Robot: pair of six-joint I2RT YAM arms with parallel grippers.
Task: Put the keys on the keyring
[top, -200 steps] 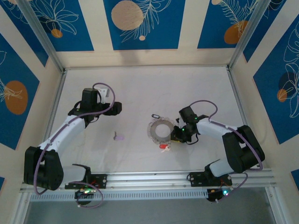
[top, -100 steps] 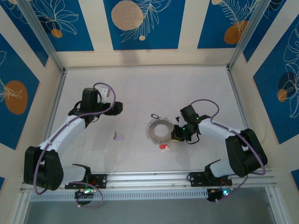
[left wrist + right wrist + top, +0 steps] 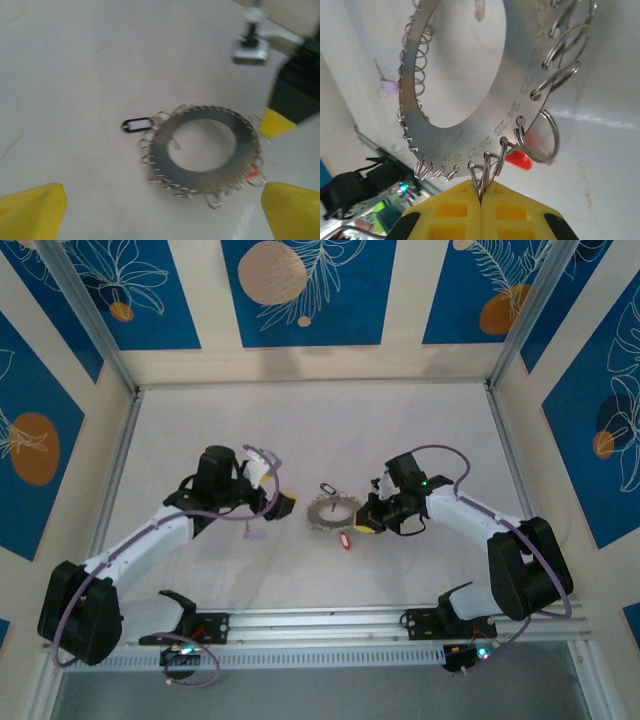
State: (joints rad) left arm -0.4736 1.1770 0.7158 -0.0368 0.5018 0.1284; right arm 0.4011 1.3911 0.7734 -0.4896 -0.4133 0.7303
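The right pincer (image 3: 481, 194) is clamped on a small loop (image 3: 482, 172) at the edge of the keyring (image 3: 512, 85); the left pincer (image 3: 284, 506) gapes wide, facing it.

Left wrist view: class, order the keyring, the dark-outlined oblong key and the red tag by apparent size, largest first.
1. keyring, by far.
2. dark-outlined key.
3. red tag, though only a blurred sliver shows at the ring's edge, so this last place is unsure.

On the keyring (image 3: 461, 140) we read small stamped numbers, 23, 24, 25, 26, along its holed edge
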